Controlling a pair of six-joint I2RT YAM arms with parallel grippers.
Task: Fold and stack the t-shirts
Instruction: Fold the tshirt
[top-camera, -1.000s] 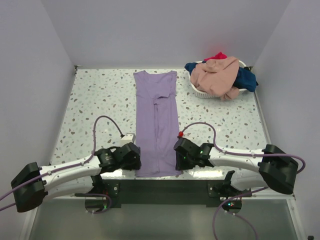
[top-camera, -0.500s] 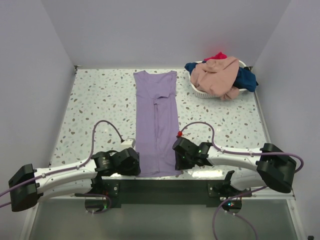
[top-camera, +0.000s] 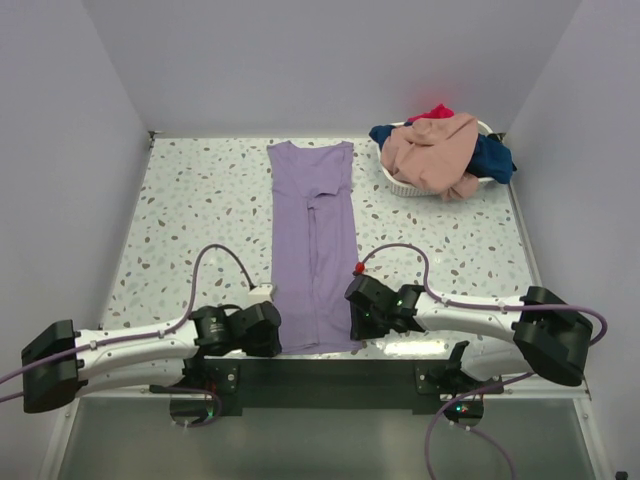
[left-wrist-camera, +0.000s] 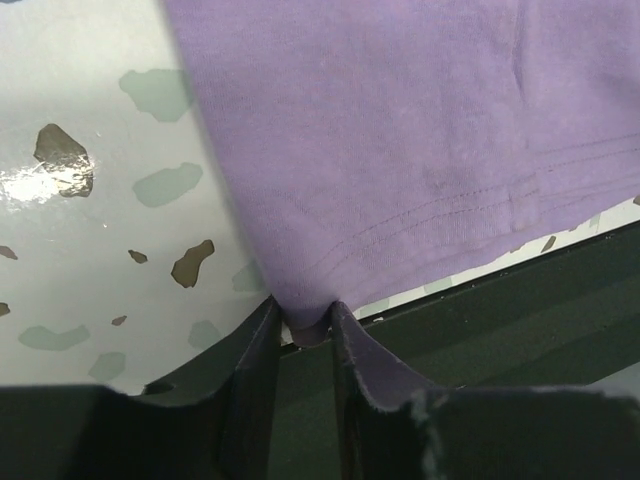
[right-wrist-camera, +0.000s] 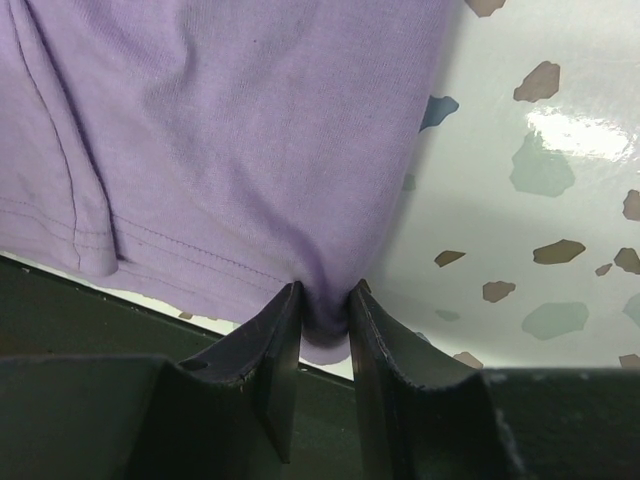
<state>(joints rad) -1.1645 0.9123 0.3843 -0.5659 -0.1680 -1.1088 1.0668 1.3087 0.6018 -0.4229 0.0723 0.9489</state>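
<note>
A lavender-purple t-shirt (top-camera: 313, 245) lies folded into a long narrow strip down the middle of the table, collar end far, hem at the near edge. My left gripper (top-camera: 272, 330) is shut on the hem's near-left corner; the left wrist view shows the purple cloth (left-wrist-camera: 400, 150) bunched between the fingers (left-wrist-camera: 258, 350). My right gripper (top-camera: 355, 318) is shut on the near-right corner, the fabric (right-wrist-camera: 230, 150) pinched between its fingers (right-wrist-camera: 375, 340). Peach-pink (top-camera: 432, 150), navy blue (top-camera: 492, 158) and red (top-camera: 436, 112) t-shirts lie heaped at the back right.
A white oval basket (top-camera: 402, 183) holds the heaped shirts at the table's far right corner. The speckled tabletop (top-camera: 200, 210) ends at a dark rail (left-wrist-camera: 520, 300) right under both grippers. Grey walls close in the left, right and far sides.
My left gripper slid in toward the shirt's near-left corner and closed on it. The right gripper has kept its hold on the near-right corner.
</note>
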